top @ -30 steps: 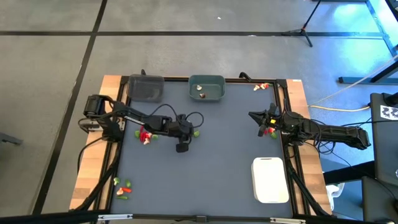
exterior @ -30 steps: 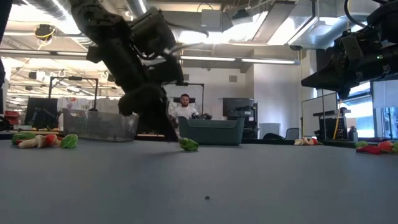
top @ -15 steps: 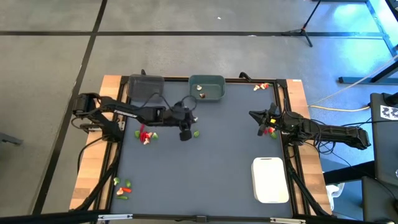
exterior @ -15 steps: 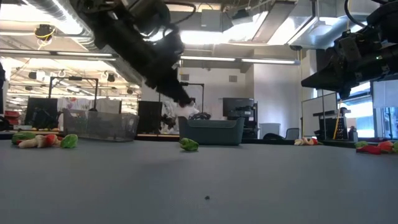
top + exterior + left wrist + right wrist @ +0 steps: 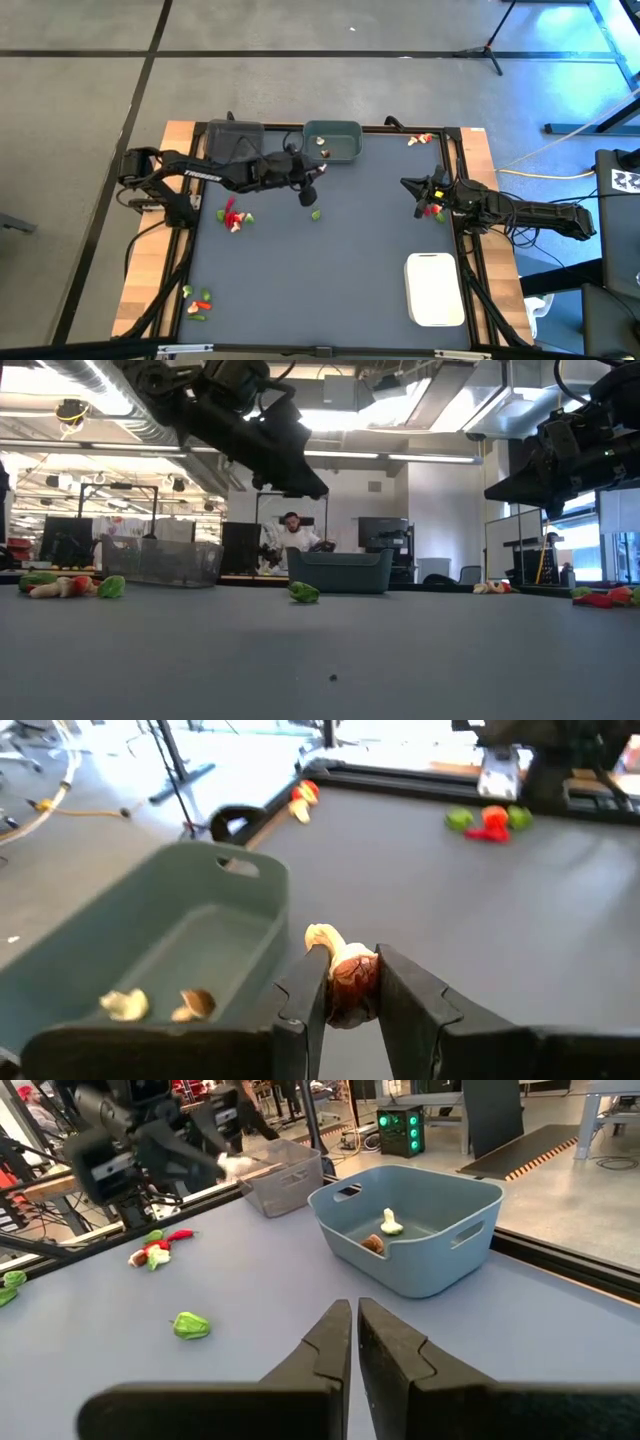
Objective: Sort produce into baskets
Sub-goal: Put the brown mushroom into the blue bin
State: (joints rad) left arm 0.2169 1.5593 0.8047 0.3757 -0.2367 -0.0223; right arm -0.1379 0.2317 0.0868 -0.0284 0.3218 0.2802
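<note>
While the right end effector point(image 5: 408, 185) is waiting pressed together near the tabletop's right edge, the left end effector point(image 5: 345, 982) is pinching a tan-and-red piece point(image 5: 345, 975) beside the grey-teal bin point(image 5: 160, 955).

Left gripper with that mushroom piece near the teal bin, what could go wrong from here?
The left gripper pinches the mushroom piece only by its lower half, so it might slip out. It appears short of the teal bin, beside the rim; opening now could drop the piece onto the table rather than beside the two pieces already inside.
</note>
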